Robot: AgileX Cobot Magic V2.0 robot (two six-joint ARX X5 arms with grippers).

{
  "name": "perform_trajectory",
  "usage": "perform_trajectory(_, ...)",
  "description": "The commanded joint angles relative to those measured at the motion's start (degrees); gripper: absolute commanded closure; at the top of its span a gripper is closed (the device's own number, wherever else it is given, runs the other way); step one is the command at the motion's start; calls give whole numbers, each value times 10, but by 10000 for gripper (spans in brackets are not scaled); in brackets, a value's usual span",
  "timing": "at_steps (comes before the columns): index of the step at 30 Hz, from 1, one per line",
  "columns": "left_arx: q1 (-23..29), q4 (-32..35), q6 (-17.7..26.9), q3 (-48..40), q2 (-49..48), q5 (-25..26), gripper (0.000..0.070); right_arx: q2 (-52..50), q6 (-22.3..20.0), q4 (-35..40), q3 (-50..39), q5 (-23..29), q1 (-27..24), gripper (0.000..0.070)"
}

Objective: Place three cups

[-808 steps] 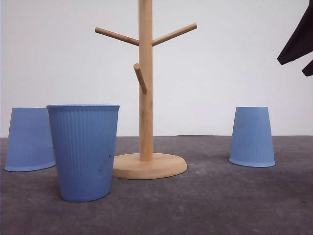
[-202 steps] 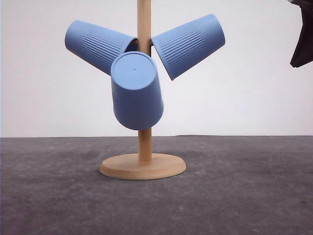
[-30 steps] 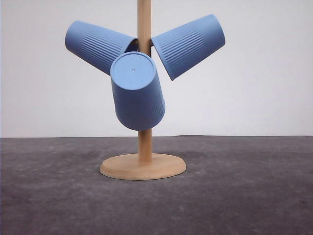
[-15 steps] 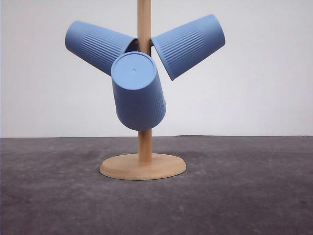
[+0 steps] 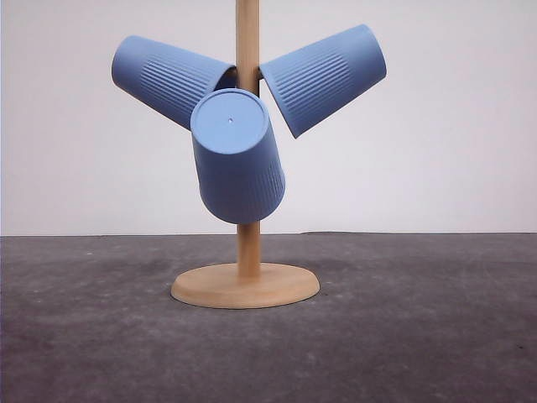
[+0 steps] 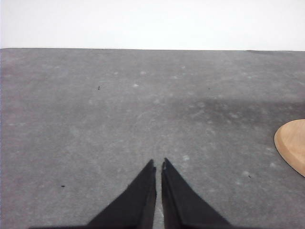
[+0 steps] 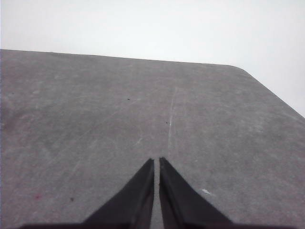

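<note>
With nothing between them, I read the left gripper (image 6: 158, 164) as closed, its two dark fingers meeting at the tips over bare grey table (image 6: 95, 119). I see the right gripper (image 7: 157, 161) the same way, jaws together and holding nothing, above the table near its far corner. At the edge of my left wrist view sits a slice of the wooden base (image 6: 293, 148), well apart from the fingertips. From the front camera I count all three cups on the wooden rack (image 5: 247, 252): the left cup (image 5: 168, 80) and the right cup (image 5: 325, 77) slant outward on the upper pegs either side of the post, and the front cup (image 5: 237, 159) hangs lower, its flat base turned toward me.
</note>
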Motion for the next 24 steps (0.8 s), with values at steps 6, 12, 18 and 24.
perform_trajectory(6, 1, 6, 3, -7, 0, -1, 700, 0, 8, 7, -2, 2, -1, 683)
perform_trajectory(12, 1, 6, 3, -7, 0, -1, 700, 0, 8, 7, -2, 2, -1, 683)
perform_trajectory(18, 1, 6, 3, -7, 0, -1, 700, 0, 8, 7, -2, 2, -1, 683)
perform_trajectory(24, 1, 6, 3, -7, 0, -1, 700, 0, 8, 7, -2, 2, -1, 683)
